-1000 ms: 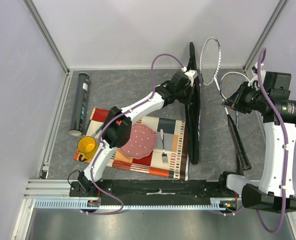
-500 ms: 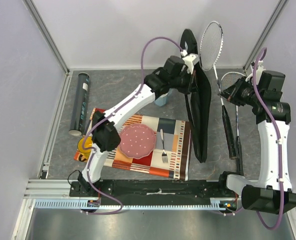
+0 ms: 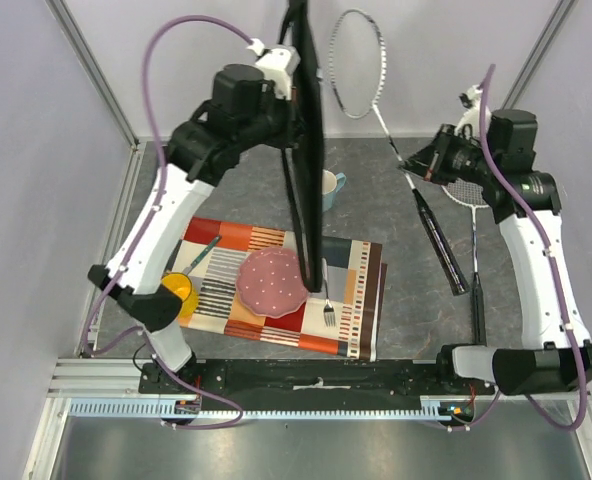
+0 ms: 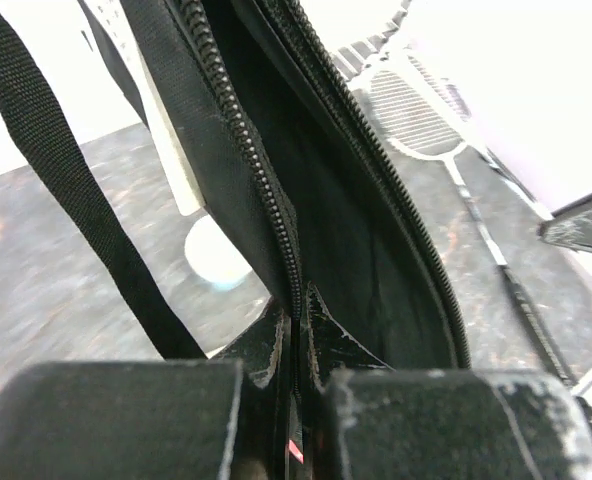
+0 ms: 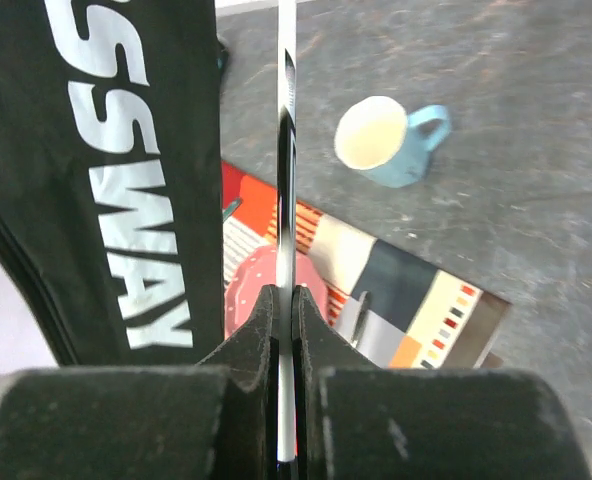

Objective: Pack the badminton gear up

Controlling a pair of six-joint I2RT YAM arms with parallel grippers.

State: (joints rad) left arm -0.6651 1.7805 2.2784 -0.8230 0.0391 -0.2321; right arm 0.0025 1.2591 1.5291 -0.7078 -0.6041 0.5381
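Left gripper (image 3: 294,82): held high over the back of the table (image 3: 226,190), fingers pinched together on the zip edge of the racket bag (image 3: 309,180); the wrist view shows the zipper teeth running straight down between the pads.

Racket bag: black, hanging upright and edge-on to the overhead camera. The mouth is unzipped and gaping, with a dark interior. White lettering ending "SSWAY" runs down one face. A strap (image 4: 76,200) dangles loose beside it. The lower end hangs above the placemat (image 3: 351,290), next to the pink plate (image 3: 273,280); cannot tell whether it touches.

Right gripper (image 3: 416,165): clamped on the thin shaft of the held racket (image 3: 376,105), just above the dark handle.

Held racket: off the table at the gripper, head up against the back wall, handle slanting down toward the near right. It sits right of the bag, apart from it. Cannot tell whether the butt end touches the surface.

Second racket (image 3: 475,260): flat on the table under the right arm, head partly hidden by the arm, handle pointing to the near edge.

Blue cup (image 3: 331,188): upright on the table, just right of the bag.

Placemat items: the plate, a fork (image 3: 327,300) right of it, and a yellow mug (image 3: 176,292) at the left edge.
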